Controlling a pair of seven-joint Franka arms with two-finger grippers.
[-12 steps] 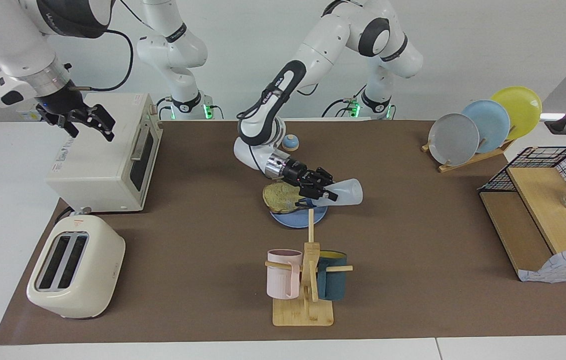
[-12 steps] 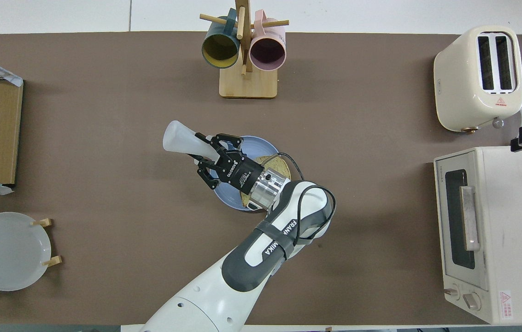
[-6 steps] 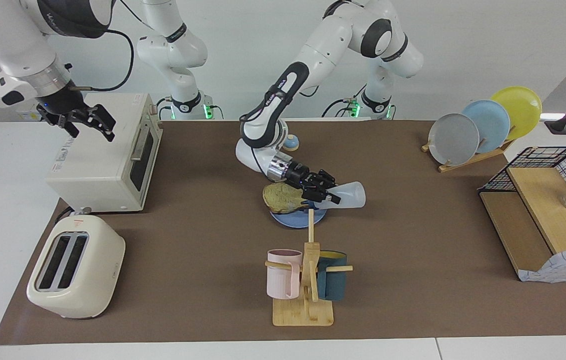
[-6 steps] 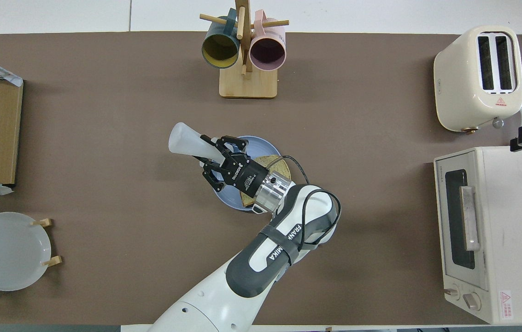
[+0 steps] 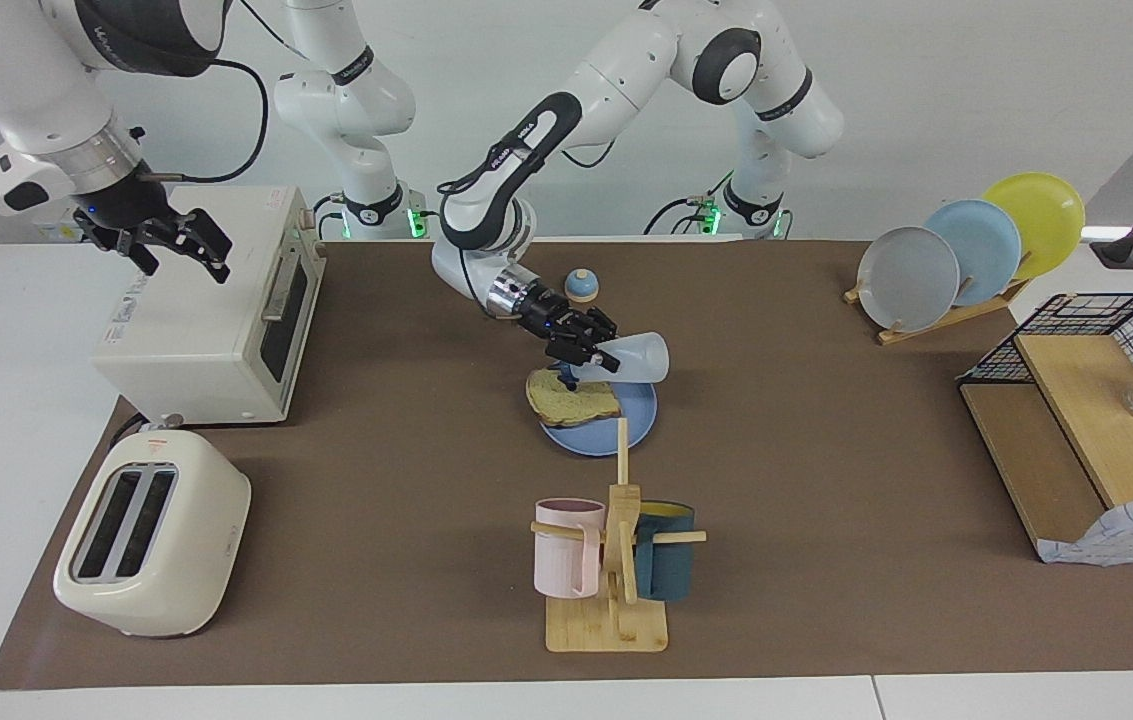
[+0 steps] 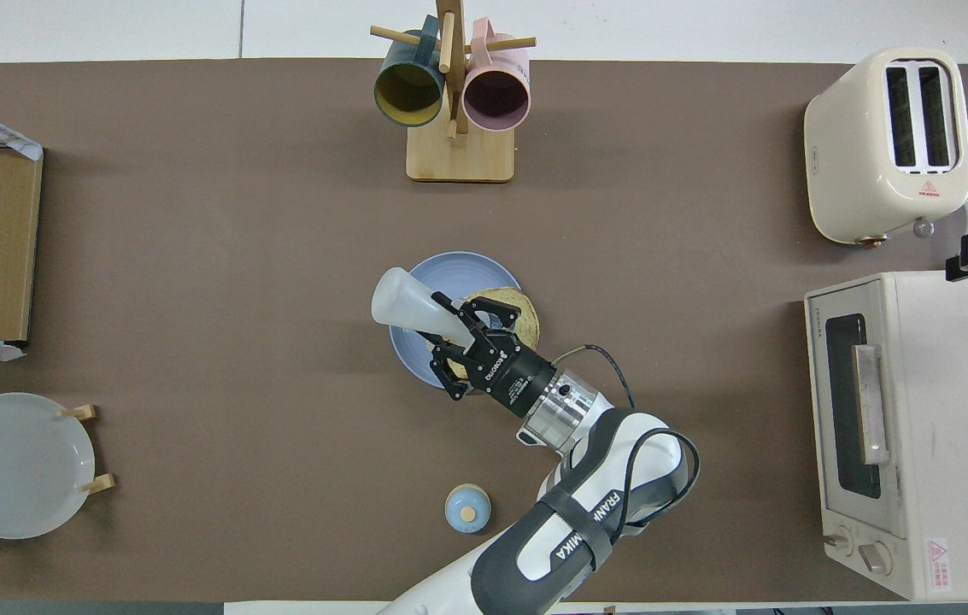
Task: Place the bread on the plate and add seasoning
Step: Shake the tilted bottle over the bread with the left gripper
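Observation:
The bread [image 5: 574, 400] lies on the blue plate [image 5: 638, 422] at the middle of the table, on the side toward the right arm's end. Both show in the overhead view, the bread [image 6: 519, 307] and the plate [image 6: 449, 272]. My left gripper [image 5: 598, 360] is shut on the seasoning bottle [image 5: 638, 357] and holds it tipped over the plate, neck end down over the bread. The overhead view also shows the left gripper [image 6: 458, 329] and the bottle [image 6: 405, 301]. The fingers mostly hide the cap. My right gripper [image 5: 178, 245] waits open over the toaster oven.
A small blue-domed bell [image 5: 582, 286] stands nearer to the robots than the plate. A mug rack [image 5: 616, 560] stands farther out. A toaster [image 5: 151, 545] and toaster oven [image 5: 216, 310] are at the right arm's end. A plate rack [image 5: 966, 250] and wooden shelf [image 5: 1086, 420] are at the left arm's end.
My left gripper has carried the tipped bottle a short way over the plate, toward the right arm's end. The arm no longer covers the bell in the overhead view. The right arm stayed.

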